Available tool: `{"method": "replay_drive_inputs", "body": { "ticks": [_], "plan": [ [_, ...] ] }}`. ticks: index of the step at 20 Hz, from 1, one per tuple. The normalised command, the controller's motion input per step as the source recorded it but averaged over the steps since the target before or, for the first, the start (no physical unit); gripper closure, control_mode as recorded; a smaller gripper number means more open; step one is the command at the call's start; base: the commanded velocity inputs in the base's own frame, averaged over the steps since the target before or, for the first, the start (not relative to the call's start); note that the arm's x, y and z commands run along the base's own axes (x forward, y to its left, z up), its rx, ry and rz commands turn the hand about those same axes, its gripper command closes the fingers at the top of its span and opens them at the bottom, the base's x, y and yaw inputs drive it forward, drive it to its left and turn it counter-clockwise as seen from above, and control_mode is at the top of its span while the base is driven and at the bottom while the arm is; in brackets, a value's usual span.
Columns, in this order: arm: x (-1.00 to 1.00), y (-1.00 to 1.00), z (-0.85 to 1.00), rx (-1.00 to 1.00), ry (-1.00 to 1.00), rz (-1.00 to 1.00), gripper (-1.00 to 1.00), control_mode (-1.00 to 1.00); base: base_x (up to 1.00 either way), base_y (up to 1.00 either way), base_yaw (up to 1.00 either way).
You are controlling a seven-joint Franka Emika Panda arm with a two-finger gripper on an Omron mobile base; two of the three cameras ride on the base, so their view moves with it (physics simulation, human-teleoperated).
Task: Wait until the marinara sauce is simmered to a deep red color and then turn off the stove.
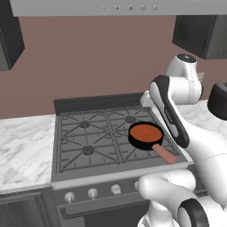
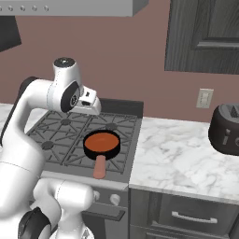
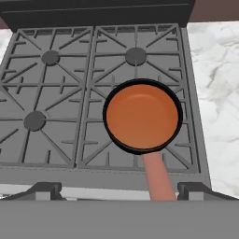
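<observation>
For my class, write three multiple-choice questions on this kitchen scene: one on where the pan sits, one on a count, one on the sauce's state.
1. Where does the small black frying pan with a salmon-pink handle sit on the dark grey gas stove?
A. front right burner
B. back left burner
C. marble counter

2. How many burners has it?
A. two
B. four
C. six

3. The flat round disc of marinara sauce is
A. orange-red
B. deep red
C. green

Answers: 1 A, its handle points over the front edge. 2 B, the hand view shows three bare burners plus the pan's. 3 A, it looks bright orange-red.
</observation>
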Motion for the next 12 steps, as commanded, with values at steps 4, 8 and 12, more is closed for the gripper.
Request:
{"method": "replay_drive_inputs", "body": {
  "ticks": [4, 8, 12],
  "plan": [
    [0.00, 0.00, 0.00, 0.00, 0.00, 0.00, -1.00, -1.00, 0.00, 0.00, 0.00],
    [0.00, 0.00, 0.00, 0.00, 0.00, 0.00, -1.00, -1.00, 0.00, 0.00, 0.00],
    [0.00, 0.00, 0.00, 0.00, 0.00, 0.00, -1.00, -1.00, 0.00, 0.00, 0.00]
  ]
}}
